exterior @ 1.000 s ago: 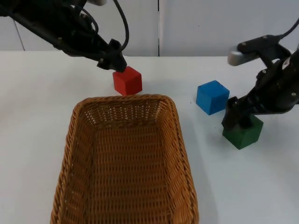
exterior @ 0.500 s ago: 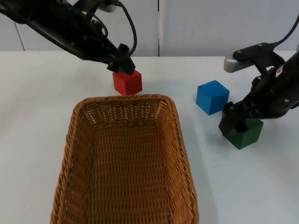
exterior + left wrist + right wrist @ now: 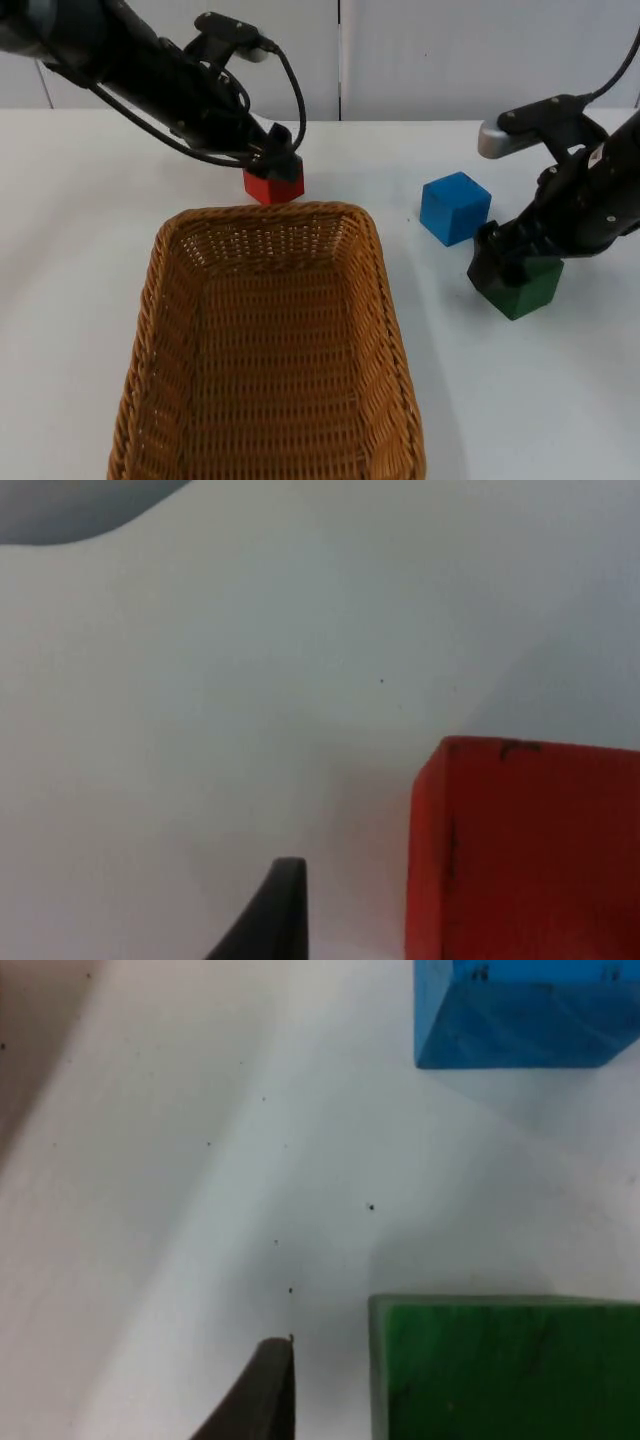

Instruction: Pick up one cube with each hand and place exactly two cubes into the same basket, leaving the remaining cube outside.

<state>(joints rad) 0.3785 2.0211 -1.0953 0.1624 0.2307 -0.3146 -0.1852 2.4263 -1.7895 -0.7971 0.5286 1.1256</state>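
Reaching step: left end effector (image 3: 278,168) over small red cube (image 3: 274,187), upper centre; right end effector (image 3: 503,262) on green cube (image 3: 524,285), right. Finger states: both open. Next: clamp, lift to woven wicker basket (image 3: 160,300).

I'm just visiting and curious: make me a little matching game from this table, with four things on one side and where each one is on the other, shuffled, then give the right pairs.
Things:
1. red cube
2. green cube
3. blue cube
4. basket

Places:
A. alone on the table, no pincer at it
B. under the right pincer
C. nearest the camera, nothing in it
D. under the left pincer, just behind the basket

Pairs: 1-D, 2-B, 3-A, 4-C
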